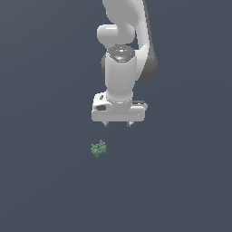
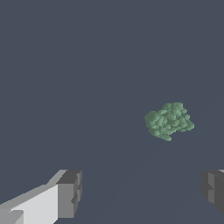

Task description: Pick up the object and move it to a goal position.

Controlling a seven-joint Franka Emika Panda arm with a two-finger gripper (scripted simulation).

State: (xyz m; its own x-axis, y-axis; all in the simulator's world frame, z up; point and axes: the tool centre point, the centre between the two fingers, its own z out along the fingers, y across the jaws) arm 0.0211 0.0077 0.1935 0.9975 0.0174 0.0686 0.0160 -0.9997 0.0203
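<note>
Gripper (image 1: 118, 123) spread wide, apart from the green object (image 1: 98, 148)

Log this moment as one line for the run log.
phase: approach | pincer: open, empty, apart from clump | clump: on floor, ungrasped, toward exterior view's left of pincer

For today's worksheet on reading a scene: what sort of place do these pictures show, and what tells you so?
Most likely a bare simulated test scene, not a real room: a flat, featureless grey floor, one white gripper with fingers spread wide, and a single green lumpy clump lying free.
</note>
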